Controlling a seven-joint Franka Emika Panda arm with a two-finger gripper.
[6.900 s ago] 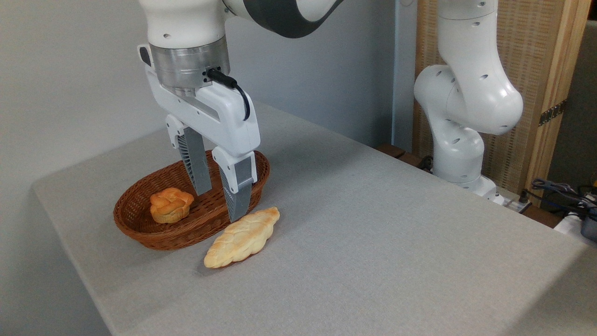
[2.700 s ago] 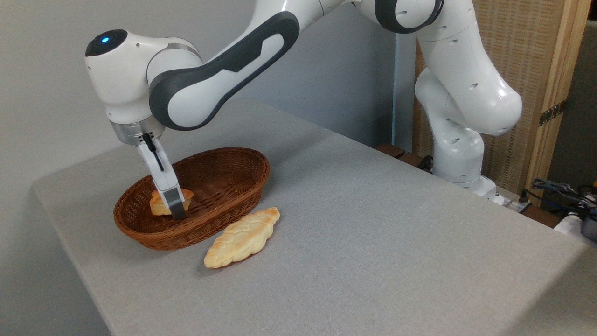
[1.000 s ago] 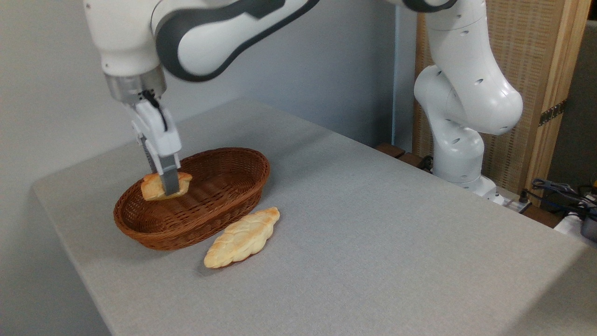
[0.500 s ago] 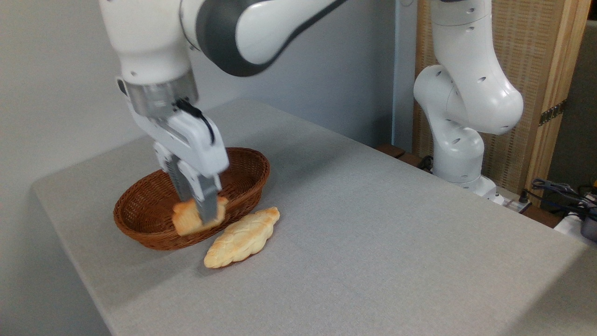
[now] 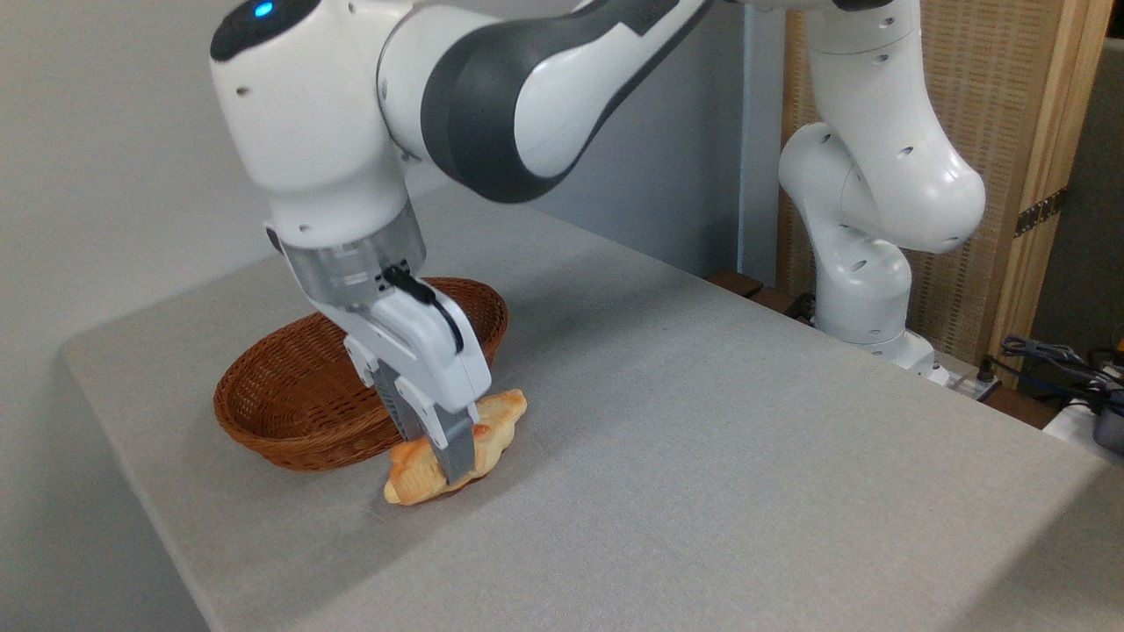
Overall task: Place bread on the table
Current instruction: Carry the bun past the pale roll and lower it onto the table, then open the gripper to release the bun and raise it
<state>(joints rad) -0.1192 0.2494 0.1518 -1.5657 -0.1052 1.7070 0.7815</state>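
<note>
Fingers [image 5: 452, 456] open around bread [image 5: 414, 463] outside the wicker basket [image 5: 290, 408].

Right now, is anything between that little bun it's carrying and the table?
No. The hand holds the bread in front of the braided loaf, which lies on the table beside the basket. Whether they touch, this view cannot tell. Bare cloth lies close by to the right.

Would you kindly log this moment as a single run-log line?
phase: transfer | pincer: opening around bread | bread: clear of basket, in front of braided loaf | table: bread not released
</note>
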